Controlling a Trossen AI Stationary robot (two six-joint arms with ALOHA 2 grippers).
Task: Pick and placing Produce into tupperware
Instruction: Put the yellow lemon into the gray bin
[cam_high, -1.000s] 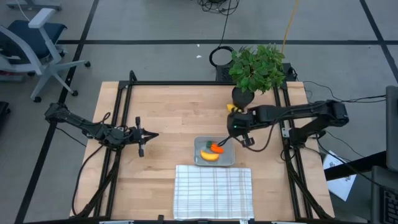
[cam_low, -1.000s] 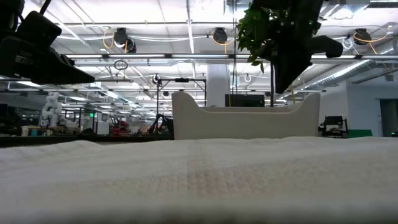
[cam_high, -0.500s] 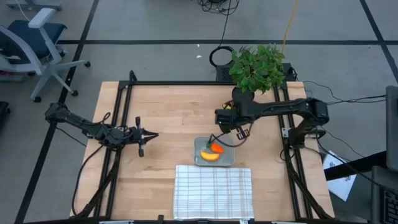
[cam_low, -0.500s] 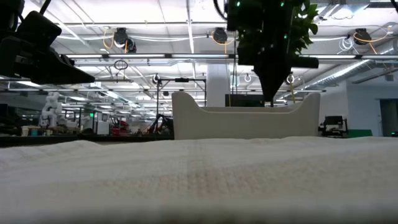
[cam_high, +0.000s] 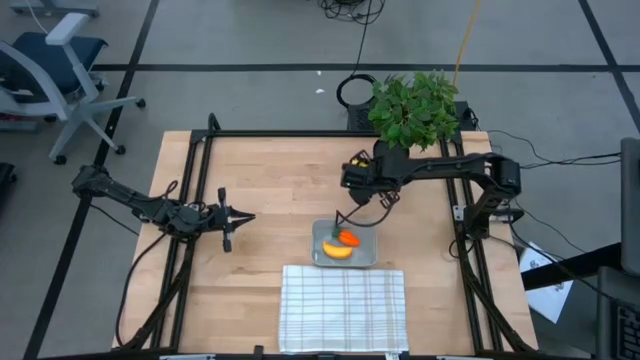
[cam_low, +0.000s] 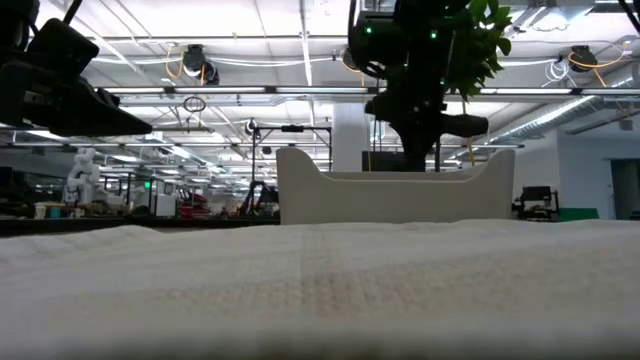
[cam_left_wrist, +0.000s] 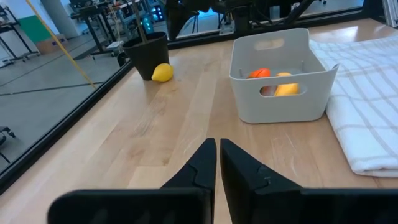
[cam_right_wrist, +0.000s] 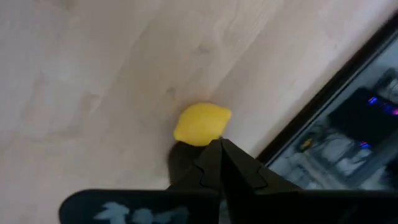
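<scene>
The carrot (cam_high: 348, 238) and banana (cam_high: 338, 250) lie in the tub (cam_high: 367, 257). The lemon (cam_right_wrist: 201, 124) is left on the worktop (cam_high: 280, 180) beside the plant pot (cam_left_wrist: 147, 55). Both arms' jaws are together, holding nothing.

Change over the last second. The right gripper (cam_high: 352, 178) has been withdrawn from beside the tupperware (cam_high: 366, 256) and swung back toward the potted plant (cam_high: 412, 108); its closed fingers are now directed at the lemon (cam_right_wrist: 201, 124) on the table (cam_high: 270, 190). The right arm's elbow has been folded inward.
</scene>
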